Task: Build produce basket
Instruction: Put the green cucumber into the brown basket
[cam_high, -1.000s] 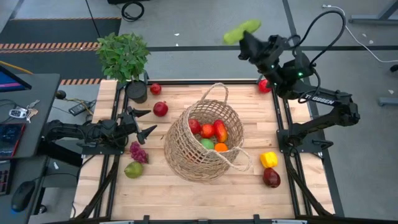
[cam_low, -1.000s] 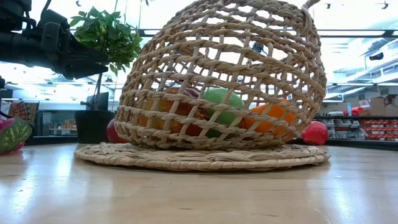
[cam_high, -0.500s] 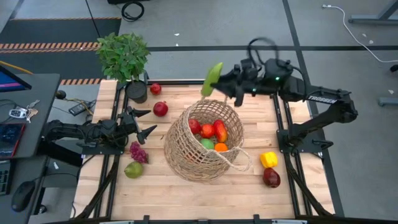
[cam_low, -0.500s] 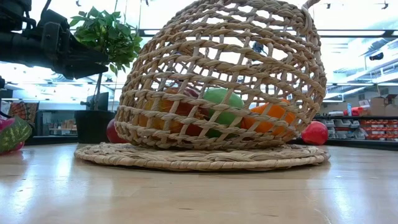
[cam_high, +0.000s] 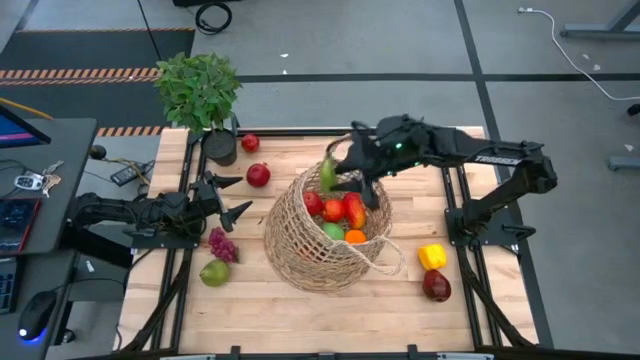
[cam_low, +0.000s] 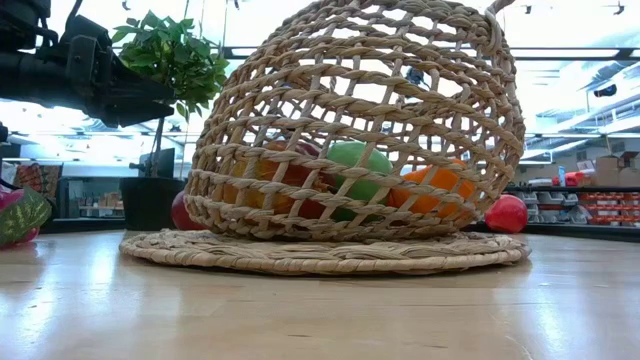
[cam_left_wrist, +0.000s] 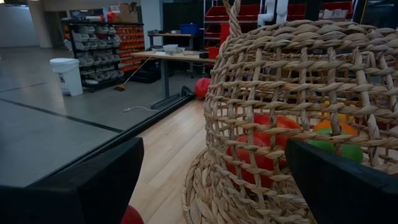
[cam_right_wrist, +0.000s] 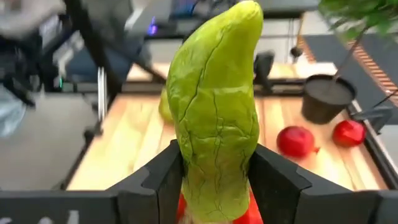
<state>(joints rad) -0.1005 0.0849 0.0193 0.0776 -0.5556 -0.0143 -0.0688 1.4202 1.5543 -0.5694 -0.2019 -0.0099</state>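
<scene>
Right wrist view is showing the right claw pinching a long green pepper by its lower end, long axis upright, tapered tip pointing away from the claw. High view is placing it over the wicker basket rim. Left claw is waiting spread beside the basket.

Wooden table under basket (loose produce alongside), potted plant
</scene>
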